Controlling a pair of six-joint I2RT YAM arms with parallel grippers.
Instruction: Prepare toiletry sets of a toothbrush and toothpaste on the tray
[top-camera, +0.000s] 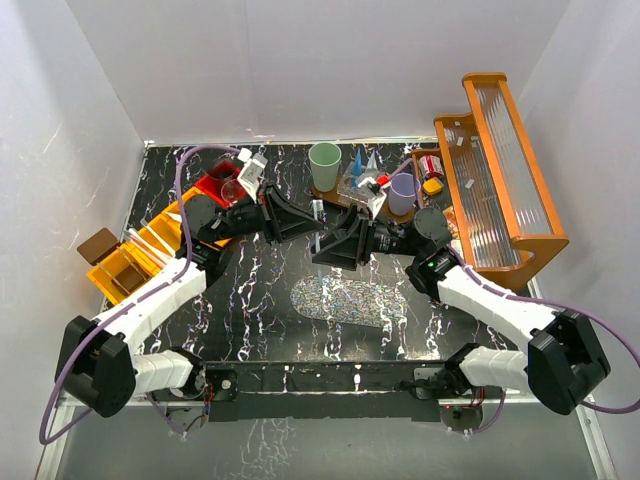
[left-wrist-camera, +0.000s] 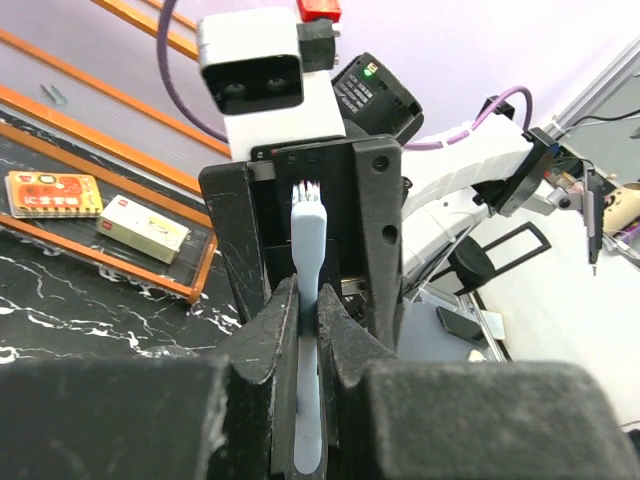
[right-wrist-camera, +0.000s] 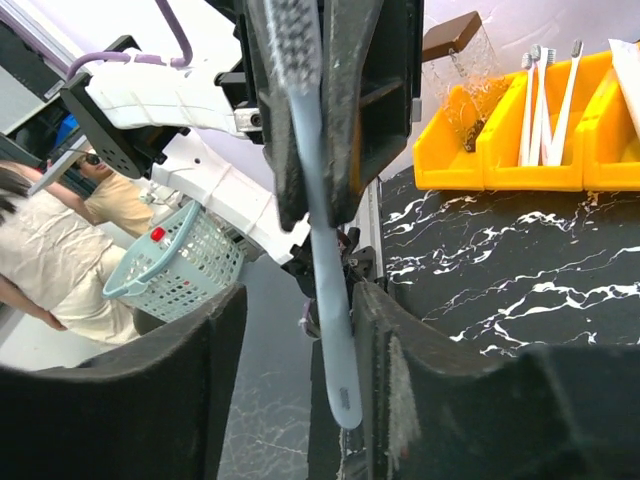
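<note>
- Toothbrush (left-wrist-camera: 309, 290): slim and pale blue, clenched between the jaws of my left gripper (left-wrist-camera: 308, 303). It runs on past those fingertips.
- My right gripper (right-wrist-camera: 300, 300): jaws parted, straddling the same brush. The shaft lies close against one finger (right-wrist-camera: 400, 350), with a gap to the other.
- Yellow bins (right-wrist-camera: 520, 165): well beyond my right jaws, holding spare brushes (right-wrist-camera: 545, 100).
- Green cup (top-camera: 324, 158) and lilac cup (top-camera: 403, 190): well apart from both jaws.
</note>
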